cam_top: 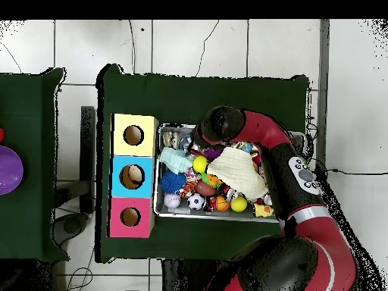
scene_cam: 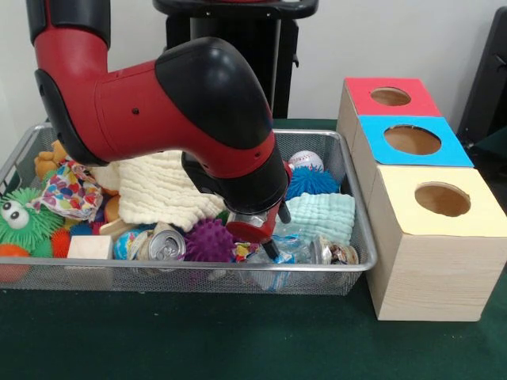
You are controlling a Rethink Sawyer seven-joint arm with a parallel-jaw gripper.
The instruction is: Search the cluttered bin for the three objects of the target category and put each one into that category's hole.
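The wire mesh bin (scene_cam: 198,269) is full of toys and cloths. My gripper (scene_cam: 268,241) reaches down into its front right part, over crumpled clear plastic with a pale blue tint that looks like a bottle (scene_cam: 289,253). The gripper is open, but I cannot tell whether it touches the bottle. I can make out no other bottle. The hole in the blue panel (scene_cam: 412,140) is in the middle box to the right of the bin. In the overhead view the arm hides the gripper; the bin (cam_top: 204,216) and the blue hole (cam_top: 131,176) show.
A silver can (scene_cam: 166,245), a purple spiky ball (scene_cam: 210,237) and a second can (scene_cam: 333,252) lie near the gripper. A cream cloth (scene_cam: 170,186), a pale green cloth (scene_cam: 325,214) and a blue spiky ball (scene_cam: 310,182) lie behind. Red (scene_cam: 392,96) and yellow (scene_cam: 442,199) holes flank the blue one.
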